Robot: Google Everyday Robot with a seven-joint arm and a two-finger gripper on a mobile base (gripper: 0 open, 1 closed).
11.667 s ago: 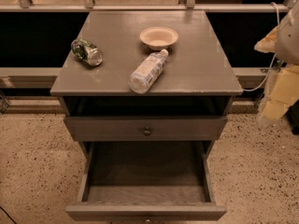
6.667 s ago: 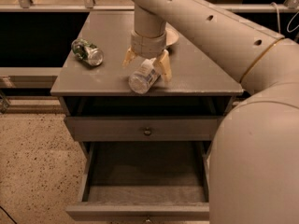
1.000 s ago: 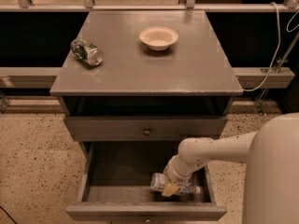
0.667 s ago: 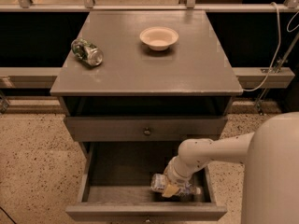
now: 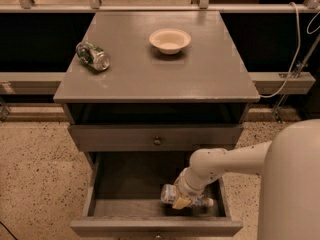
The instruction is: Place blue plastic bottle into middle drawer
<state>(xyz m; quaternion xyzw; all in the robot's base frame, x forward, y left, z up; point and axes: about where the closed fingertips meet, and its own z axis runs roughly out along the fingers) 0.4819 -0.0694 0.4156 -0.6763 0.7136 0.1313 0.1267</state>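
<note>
The middle drawer is pulled out at the bottom of the view, with a plain grey inside. The blue plastic bottle lies on its side at the drawer's front right, its white cap pointing right. My gripper reaches down into the drawer from the right. Its tan fingers are opening around the bottle's middle, and the bottle rests low on the drawer floor. My pale arm crosses the drawer's right side.
A green-patterned can lies on the cabinet top at the left, and a beige bowl sits at the back middle. The upper drawer front with a small knob is shut. Speckled floor lies on both sides.
</note>
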